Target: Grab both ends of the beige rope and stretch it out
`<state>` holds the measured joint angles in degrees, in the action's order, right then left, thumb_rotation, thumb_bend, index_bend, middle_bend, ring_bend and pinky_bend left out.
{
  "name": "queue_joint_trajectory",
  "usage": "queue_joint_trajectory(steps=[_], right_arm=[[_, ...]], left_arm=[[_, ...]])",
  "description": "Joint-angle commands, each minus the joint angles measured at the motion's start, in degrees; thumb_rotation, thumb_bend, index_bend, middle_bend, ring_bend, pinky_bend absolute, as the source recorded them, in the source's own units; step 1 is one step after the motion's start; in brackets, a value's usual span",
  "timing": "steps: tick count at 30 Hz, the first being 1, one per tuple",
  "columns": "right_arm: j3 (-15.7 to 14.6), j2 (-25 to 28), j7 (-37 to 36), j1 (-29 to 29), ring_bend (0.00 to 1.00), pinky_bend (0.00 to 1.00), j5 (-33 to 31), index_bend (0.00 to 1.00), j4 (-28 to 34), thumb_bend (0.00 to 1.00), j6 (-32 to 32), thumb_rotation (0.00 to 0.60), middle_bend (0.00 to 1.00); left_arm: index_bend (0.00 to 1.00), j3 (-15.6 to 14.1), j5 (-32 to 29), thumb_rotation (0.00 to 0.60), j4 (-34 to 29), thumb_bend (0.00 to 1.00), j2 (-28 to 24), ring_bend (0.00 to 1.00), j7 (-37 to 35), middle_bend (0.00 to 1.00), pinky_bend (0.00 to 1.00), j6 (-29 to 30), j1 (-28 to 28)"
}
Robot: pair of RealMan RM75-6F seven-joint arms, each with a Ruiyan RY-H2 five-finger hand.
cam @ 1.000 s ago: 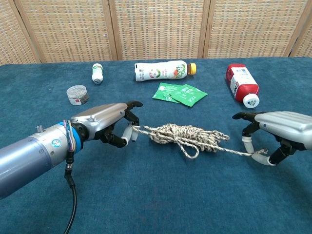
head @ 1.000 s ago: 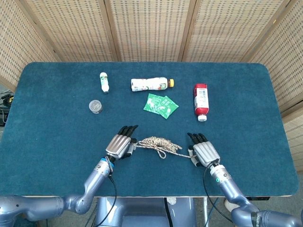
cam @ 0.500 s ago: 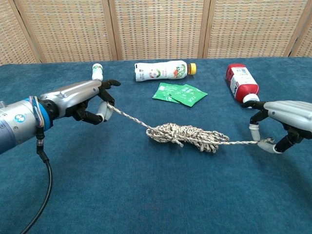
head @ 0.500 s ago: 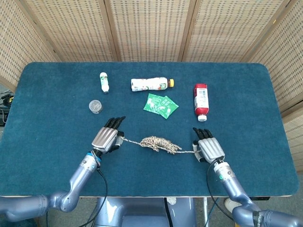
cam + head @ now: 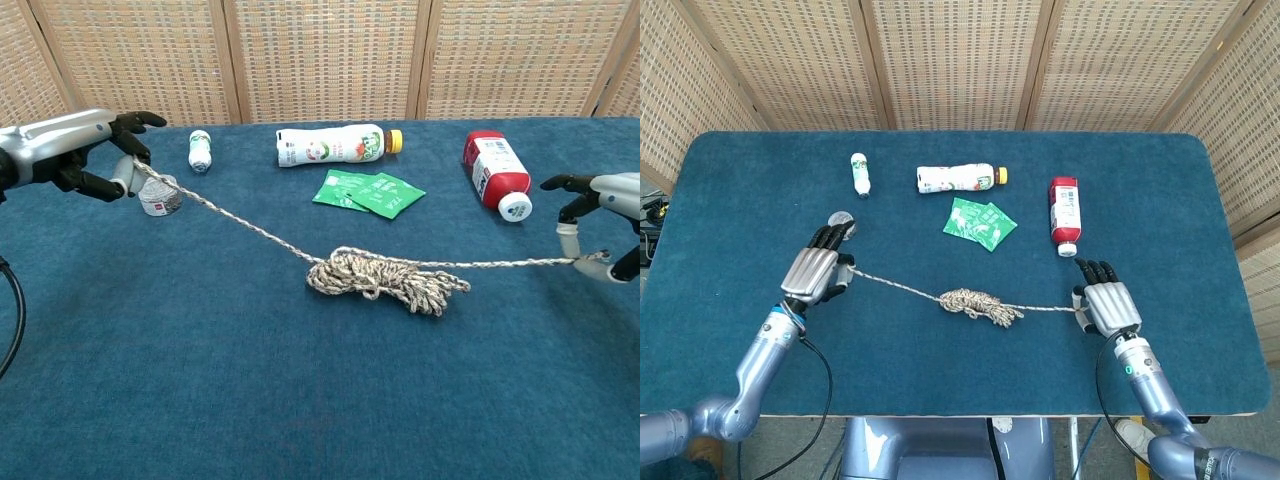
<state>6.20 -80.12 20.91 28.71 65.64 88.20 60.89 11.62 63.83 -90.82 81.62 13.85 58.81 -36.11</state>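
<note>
The beige rope [image 5: 978,304] is laid across the near half of the blue table [image 5: 1160,180], with its long axis running from one side to the other, roughly parallel to the front edge. One end is pinched in the fingers of the left hand [image 5: 814,272], and the other end is pinched in the fingers of the right hand [image 5: 1108,306]; in the chest view both pinches are shown closed on the strand, with the remaining fingers of the left hand [image 5: 75,148] stretched out forward and those of the right hand [image 5: 610,215] stretched out too. Between the two hands, a tangled bundle [image 5: 385,279] is seen resting on the cloth, nearer to the right hand than to the left. From this bundle, a single strand is drawn up and away to each hand; the left strand is the longer and rises more steeply, passing just in front of a small round container [image 5: 160,195]. The rope is therefore judged to be only partly extended: both free strands look taut, but the bundle is not yet paid out. The remaining slack lies inward of both hands, so further stretching is judged to require that the hands be separated along the same side-to-side axis, each directed outward. The bottles [image 5: 958,178] and green sachets [image 5: 979,222] lie beyond the rope, well apart from it.
</note>
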Motion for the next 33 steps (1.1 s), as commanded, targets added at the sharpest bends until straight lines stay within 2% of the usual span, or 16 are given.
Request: queue_joint_trajectory(steps=[1,7,12,22,24,25,26,27,29,30,32,33], right_arm=[[0.3,0.8,0.3,-0.3,0.0,0.0,-0.8,0.67,0.0,0.5,0.3,0.6,0.02],[0.6,2.0,0.8,-0.7,0.0,0.0,-1.8,0.67,0.1,0.5,0.9,0.6,0.02],[0.9,2.6,2.1,-1.1,0.0,0.0,-2.7,0.67,0.4,0.5,2.1,0.6,0.02],[1.6,4.1,6.2,-1.9,0.0,0.0,-6.0,0.67,0.4,0.5,4.4,0.6,0.04],[1.6,4.5,6.8,-1.9,0.0,0.0,-7.0,0.67,0.9,0.5,4.1,0.6,0.04],[1.6,4.7,7.1,-1.9,0.0,0.0,-7.3,0.67,1.2,0.5,3.9,0.6,0.04],[1.7,4.8,7.2,-1.9,0.0,0.0,-7.5,0.64,1.3,0.47,4.0,0.6,0.04],[1.7,4.8,7.1,-1.9,0.0,0.0,-7.5,0.58,1.4,0.42,4.0,0.6,0.04],[1.6,4.8,6.5,-2.0,0.0,0.0,-7.1,0.3,1.6,0.13,4.0,0.6,0.02],[1.6,4.8,5.6,-2.2,0.0,0.0,-6.7,0.17,1.8,0.03,4.0,0.6,0.01],[1.6,5.0,3.5,-2.6,0.0,0.0,-5.5,0.04,2.6,0.0,4.2,0.6,0.0],[1.6,5.1,2.6,-2.7,0.0,0.0,-4.8,0.01,2.8,0.0,4.4,0.6,0.0]], left_arm=[[0.9,0.1,0.2,0.6,0.2,0.77,-2.6,0.0,-2.1,0.0,0.0,0.1,1.0],[0.9,0.0,1.4,0.6,2.1,0.77,-4.8,0.0,-5.8,0.0,0.0,0.4,2.2],[0.91,-0.7,2.8,0.6,3.9,0.77,-4.6,0.0,-9.1,0.0,0.0,-0.1,2.7],[0.9,-0.9,3.2,0.6,5.1,0.77,-4.5,0.0,-11.4,0.0,0.0,0.0,3.3],[0.87,-1.1,3.3,0.6,5.3,0.72,-4.4,0.0,-12.2,0.0,0.0,0.0,3.5],[0.82,-1.1,3.4,0.6,5.5,0.68,-4.4,0.0,-12.6,0.0,0.0,0.0,3.6],[0.69,-1.2,3.5,0.6,5.6,0.59,-4.4,0.0,-12.9,0.0,0.0,0.0,3.7],[0.47,-1.3,3.6,0.6,5.7,0.49,-4.4,0.0,-13.4,0.0,0.0,-0.2,3.8],[0.12,-1.5,3.8,0.6,5.5,0.35,-4.7,0.0,-14.2,0.0,0.0,-0.5,4.0],[0.02,-1.7,4.1,0.6,5.2,0.3,-5.1,0.0,-15.0,0.0,0.0,-0.8,4.2],[0.0,-1.7,4.7,0.6,4.7,0.26,-5.8,0.0,-16.3,0.0,0.0,-0.3,4.6],[0.0,-1.6,5.1,0.6,4.6,0.26,-6.1,0.0,-16.5,0.0,0.0,0.3,4.8]])
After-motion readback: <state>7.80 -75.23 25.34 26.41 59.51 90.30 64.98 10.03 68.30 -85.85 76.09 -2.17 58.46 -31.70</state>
